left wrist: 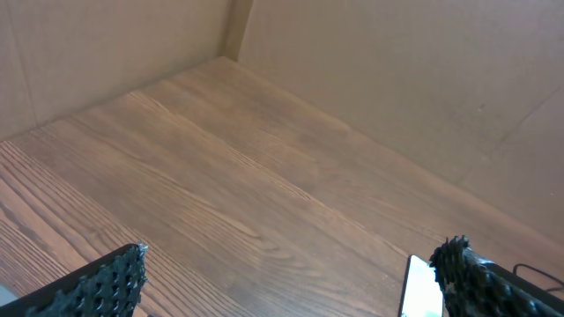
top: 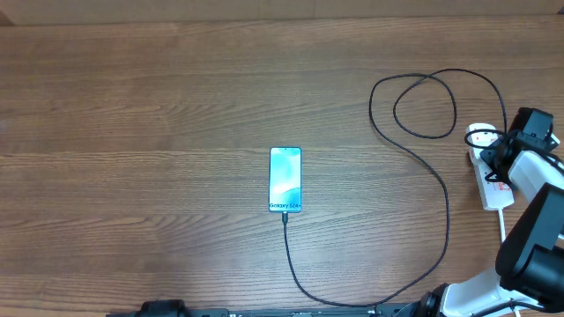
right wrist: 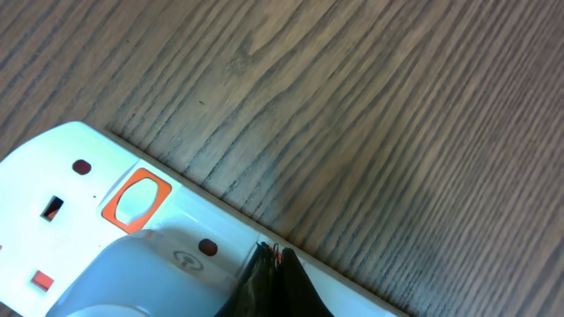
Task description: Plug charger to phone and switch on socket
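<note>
Closed, empty right gripper (right wrist: 271, 264) sits at socket (right wrist: 53, 158) edge, near orange switch (right wrist: 134, 201); advise shifting onto it, pressing squarely; left gripper (left wrist: 293, 255) spread wide, holding nothing

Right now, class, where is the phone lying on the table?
In the overhead view the phone lies near the middle of the table, well left of the socket, with the charger cable meeting its near short edge.
</note>
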{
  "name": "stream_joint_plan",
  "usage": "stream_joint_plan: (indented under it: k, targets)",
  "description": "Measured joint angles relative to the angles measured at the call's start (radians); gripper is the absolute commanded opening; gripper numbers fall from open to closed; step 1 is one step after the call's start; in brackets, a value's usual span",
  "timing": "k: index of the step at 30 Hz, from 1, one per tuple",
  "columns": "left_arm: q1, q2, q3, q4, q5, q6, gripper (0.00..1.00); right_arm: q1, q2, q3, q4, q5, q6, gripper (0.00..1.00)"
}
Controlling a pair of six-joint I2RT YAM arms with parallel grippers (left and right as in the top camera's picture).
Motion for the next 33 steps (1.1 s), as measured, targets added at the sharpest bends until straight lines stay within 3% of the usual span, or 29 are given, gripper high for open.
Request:
stream_joint_plan:
  k: [21,27,33]
  targets:
    - [0.000,0.000,0.000,0.000,0.000,0.000,1.00,0.020,-0.004,0.004,-0.024,0.029,0.008,0.04]
    - [0.000,0.000,0.000,0.000,0.000,0.000,1.00,0.028,-0.002,0.097,-0.185,0.061,0.037,0.04]
    - [0.000,0.000,0.000,0.000,0.000,0.000,1.00,-0.017,0.000,0.312,-0.393,0.024,0.065,0.04]
